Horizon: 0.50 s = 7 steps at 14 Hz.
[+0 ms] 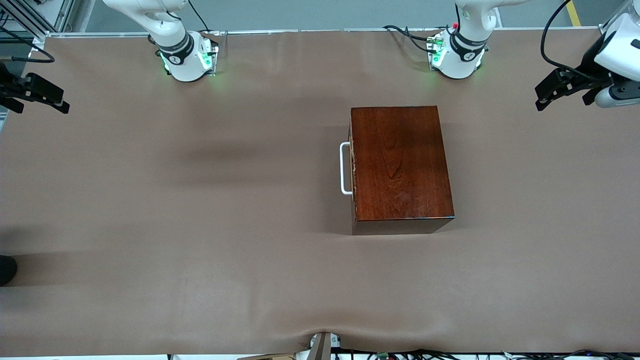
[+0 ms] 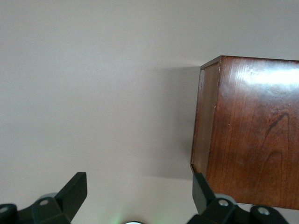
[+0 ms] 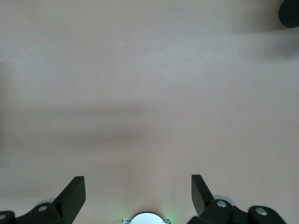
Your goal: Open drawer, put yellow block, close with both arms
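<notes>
You have a brown-covered table [image 1: 200, 210] (slightly wrinkled at its near edge). The drawer [image 1: 353, 168] sits shut in the wooden box [image 1: 400, 165], toward the left arm's end. Left gripper [image 1: 549, 96] and right gripper [image 1: 47, 99] hang spread at the table's ends.

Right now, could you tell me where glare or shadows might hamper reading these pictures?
Front view: soft banded shadows on the table toward the right arm's end; the box top reads cleanly. Left wrist view: a bright glare patch on the box top, and a shadow beside the box. Right wrist view: only faint shadow bands on the cloth, between open fingers.
</notes>
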Tool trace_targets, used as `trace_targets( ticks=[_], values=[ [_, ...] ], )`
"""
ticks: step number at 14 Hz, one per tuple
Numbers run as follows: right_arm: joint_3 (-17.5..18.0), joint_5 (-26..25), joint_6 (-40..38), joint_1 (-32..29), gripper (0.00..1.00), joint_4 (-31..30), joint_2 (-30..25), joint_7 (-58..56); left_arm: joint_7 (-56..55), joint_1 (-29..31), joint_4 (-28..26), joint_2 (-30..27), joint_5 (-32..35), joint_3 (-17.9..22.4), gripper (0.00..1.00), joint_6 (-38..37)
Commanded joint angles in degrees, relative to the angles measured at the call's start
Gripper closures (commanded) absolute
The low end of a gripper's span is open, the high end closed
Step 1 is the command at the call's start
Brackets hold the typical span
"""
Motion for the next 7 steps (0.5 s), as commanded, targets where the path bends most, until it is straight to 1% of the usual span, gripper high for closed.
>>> trace_targets(
  ticks=[1, 7],
  values=[
    [0.4, 0.2, -0.8, -0.8, 0.00, 0.8, 0.3, 0.0, 0.9, 0.4, 2.7, 1.3, -0.6, -0.4, 0.00, -2.2],
    [0.4, 0.3, -0.8, -0.7, 0.00, 0.8, 0.3, 0.0, 0.8, 0.4, 2.9, 1.3, -0.1, -0.4, 0.00, -3.1]
  ],
)
